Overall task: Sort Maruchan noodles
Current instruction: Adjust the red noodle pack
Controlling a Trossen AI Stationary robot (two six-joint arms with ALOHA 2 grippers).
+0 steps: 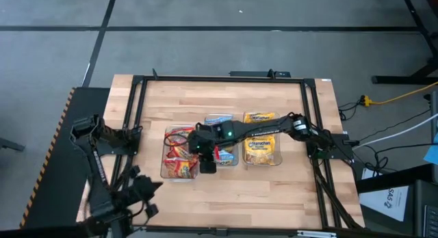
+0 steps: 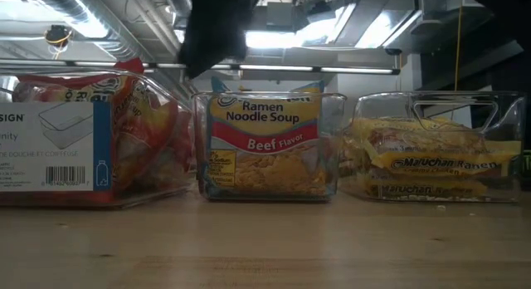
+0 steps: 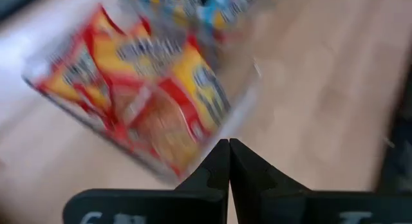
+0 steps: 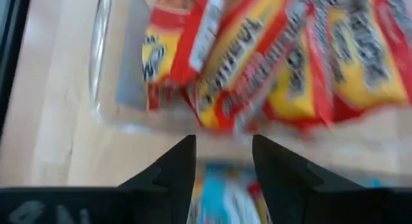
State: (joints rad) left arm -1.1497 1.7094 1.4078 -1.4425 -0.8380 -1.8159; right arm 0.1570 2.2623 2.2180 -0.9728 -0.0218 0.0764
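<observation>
My right claw (image 1: pixel 207 164): reaches across from the right side of the light wooden tabletop (image 1: pixel 226 94) and hangs at the near edge of the bins, between the left-hand bin and the middle one; its two dark fingers (image 4: pixel 177 169) stand apart with nothing between them.
Beyond my right claw: the crinkly red-and-yellow ramen packets (image 4: pixel 283 63) lie heaped in the clear rectangular plastic bin on the left (image 1: pixel 166 171).
Under my right claw: a blue-printed packet (image 4: pixel 225 198) shows between and below the fingers.
Middle clear bin (image 2: pixel 270 148): holds the blue-edged packets; one marked Beef Flavor (image 2: pixel 264 139) stands upright against the front wall.
Right-hand clear bin (image 2: pixel 440 148): well to the side of my right claw, holding flat yellow packets (image 1: pixel 261 150) stacked on one another; another yellow packet (image 1: pixel 257 117) sits inside it at the far end.
My left claw (image 3: pixel 229 161): off at the near left corner of the tabletop, fingers pressed together on nothing, with the red-packet bin lying ahead of it.
</observation>
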